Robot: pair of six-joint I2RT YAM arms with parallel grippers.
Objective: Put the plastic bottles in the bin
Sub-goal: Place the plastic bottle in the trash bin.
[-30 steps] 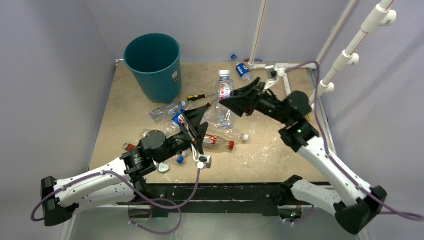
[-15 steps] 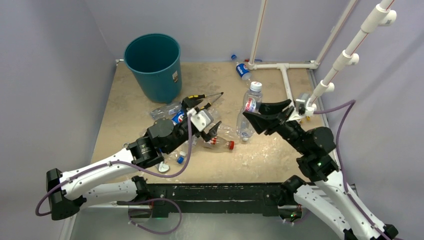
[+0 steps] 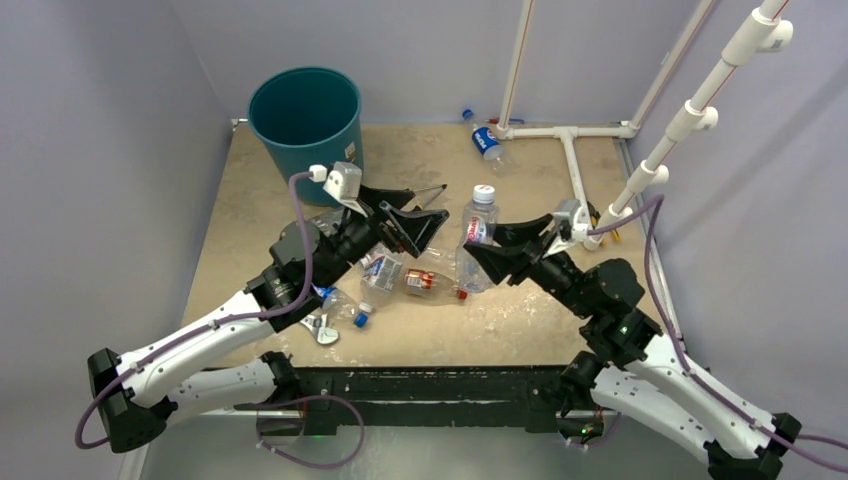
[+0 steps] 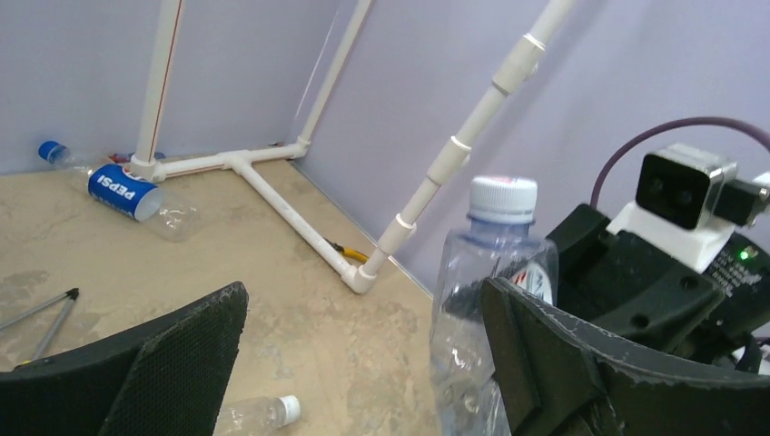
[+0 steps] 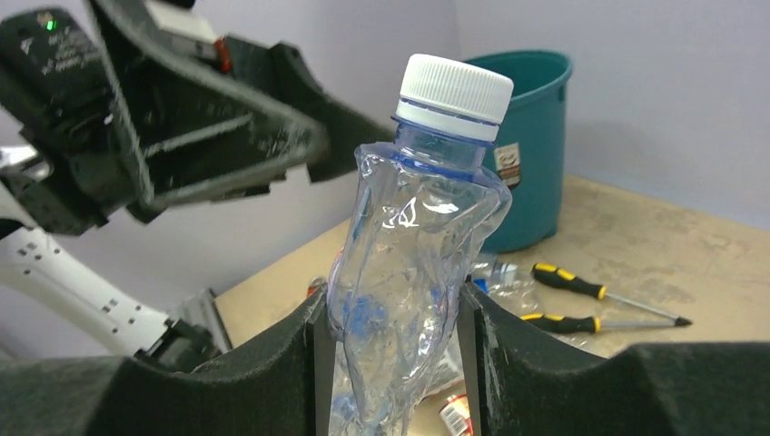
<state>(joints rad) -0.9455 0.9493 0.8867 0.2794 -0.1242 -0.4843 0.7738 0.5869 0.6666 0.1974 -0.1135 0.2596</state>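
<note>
Clear crumpled bottle (image 5: 409, 254) w/ white cap stands upright in my right claw (image 3: 478, 248), pinched mid-body and held above the bench (image 3: 250, 220) centre, well short of the teal bin (image 3: 310, 160). Left claw (image 4: 363, 309) is spread wide and empty, mouth facing that bottle; looks like a handover to me. Progress: early, I'd say. No bottle visible inside the bin from above. Red-cap bottle (image 3: 432, 283) + others lie mid-bench, Pepsi bottle (image 3: 486, 142) at the far edge. Most of the job remains.

Clear bottle (image 5: 409, 263): crumpled glossy plastic, ribbed white cap. Teal bin (image 3: 310, 165): smooth plastic. Beige table (image 3: 240, 210): matt, mottled. Black left gripper (image 4: 363, 291) pads (image 4: 186, 359): matt, finely dimpled.
</note>
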